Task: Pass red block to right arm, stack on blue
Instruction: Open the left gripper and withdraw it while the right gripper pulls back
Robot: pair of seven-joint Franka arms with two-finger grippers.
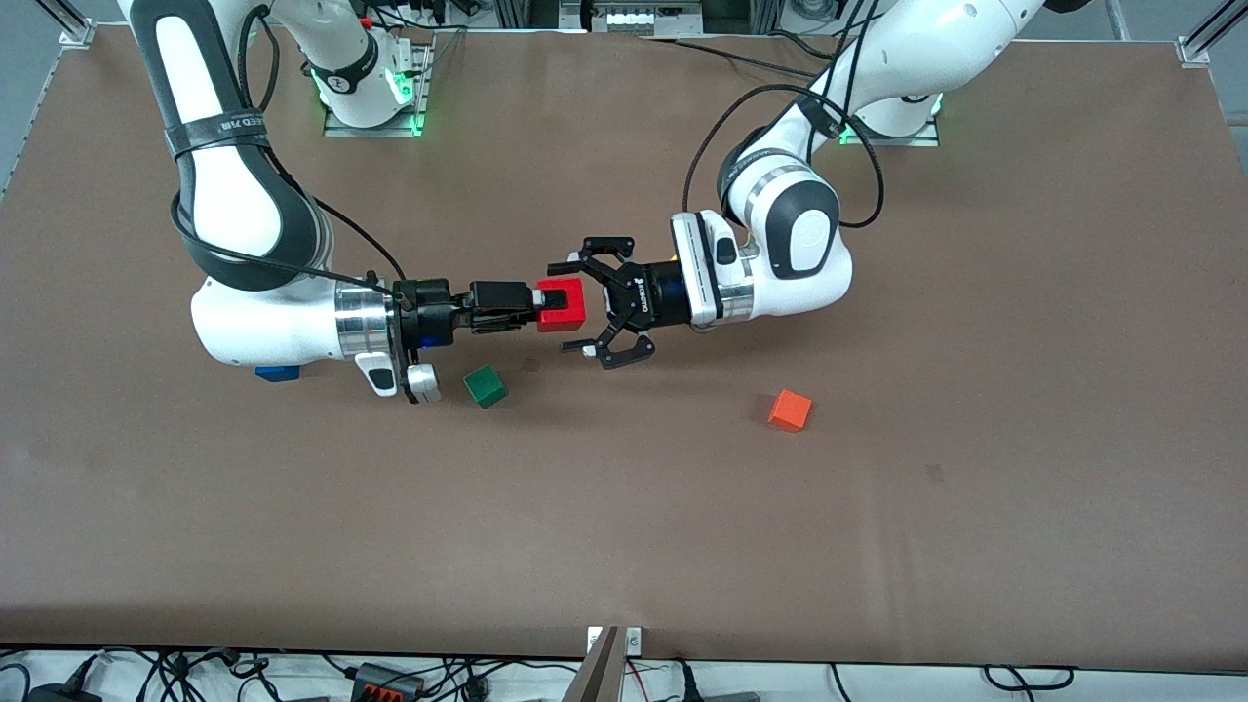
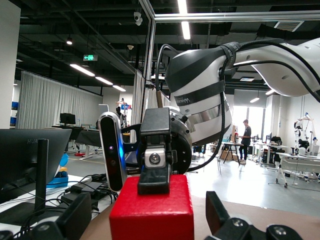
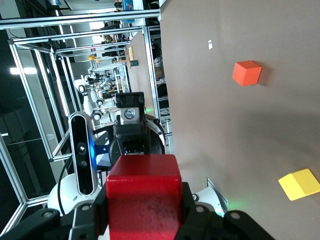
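Item: red block (image 1: 563,304). It is hanging in the air above the middle of the brown table (image 1: 1024,409), between the two grippers, and is resting on nothing.

Item: right gripper (image 1: 531,304). Its slim black fingers are clamping the red block on the side toward the right arm's end of the table. The right arm (image 1: 244,224) is reaching down from its base and is lying roughly level, silver wrist cylinder pointing toward the left arm.

Item: left gripper (image 1: 580,307). Its black linkage fingers are standing spread wide on either side of the red block, and no grip by them is showing. The left arm (image 1: 790,234) is bending at the elbow and is holding its wrist level, facing the right gripper.

Item: blue cube (image 1: 278,372). It is lying on the table, mostly hidden under the right arm's forearm.

Item: green cube (image 1: 485,386). It is sitting on the table, nearer the front camera than the red block, and is turned at an angle.

Item: orange cube (image 1: 790,410). It is sitting on the table toward the left arm's end, well apart from the green cube.

Item: yellow cube (image 3: 299,183). It is showing in the right wrist view and barely in the front view, on the table.

Containers: I cannot see any.
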